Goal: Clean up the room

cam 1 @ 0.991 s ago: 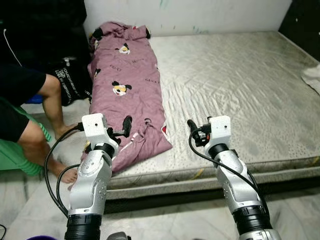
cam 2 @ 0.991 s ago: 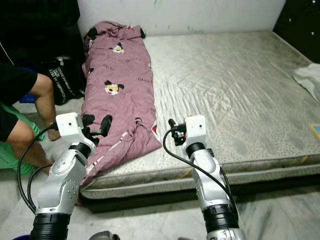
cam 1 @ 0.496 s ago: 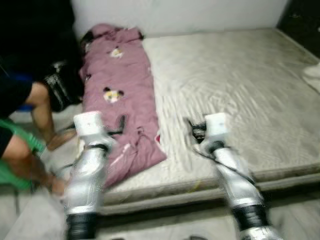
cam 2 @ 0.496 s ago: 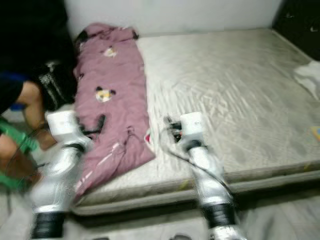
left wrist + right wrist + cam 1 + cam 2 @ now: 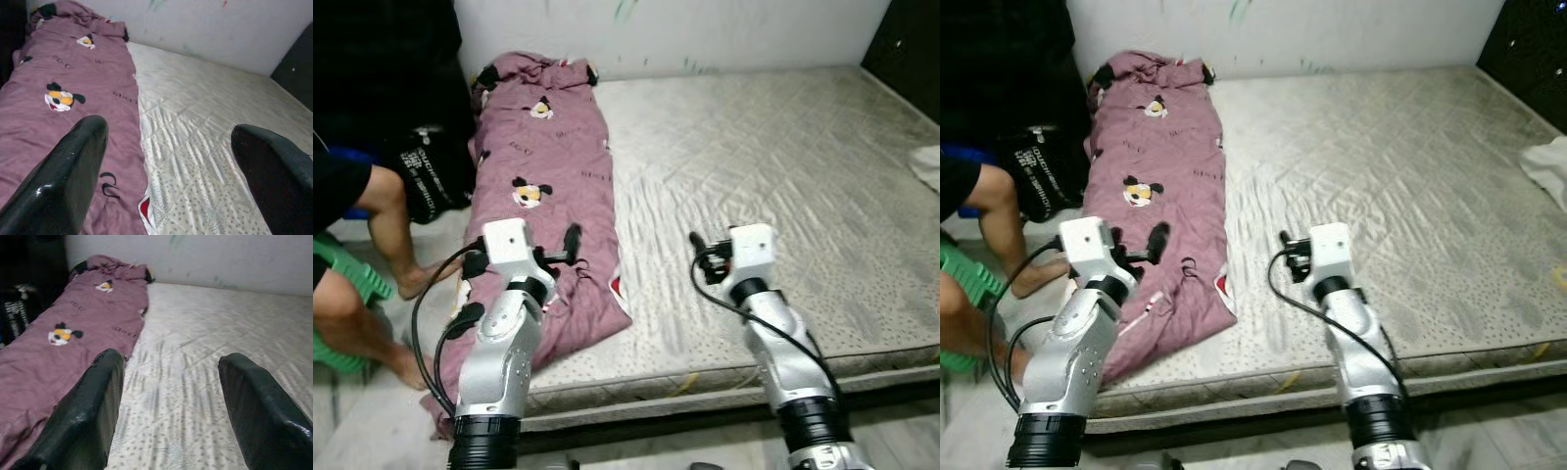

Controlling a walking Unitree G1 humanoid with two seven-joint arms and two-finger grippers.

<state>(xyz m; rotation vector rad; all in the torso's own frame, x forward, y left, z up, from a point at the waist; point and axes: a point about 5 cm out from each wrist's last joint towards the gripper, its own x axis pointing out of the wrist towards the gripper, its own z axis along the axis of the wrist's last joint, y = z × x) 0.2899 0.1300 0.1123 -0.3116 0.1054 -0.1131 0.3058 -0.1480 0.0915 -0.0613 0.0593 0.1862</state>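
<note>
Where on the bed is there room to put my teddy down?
The wide middle of the mattress is bare, from the purple blanket across to the white cloth at the far right edge. The left strip is crowded: the blanket covers it, a person's legs sit beside it, and the left hand hovers there.

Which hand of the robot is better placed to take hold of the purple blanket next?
Probably the left hand. It hangs open right above the purple blanket near the near edge of the mattress. The right hand, also open, is over bare mattress beside the blanket.
</note>
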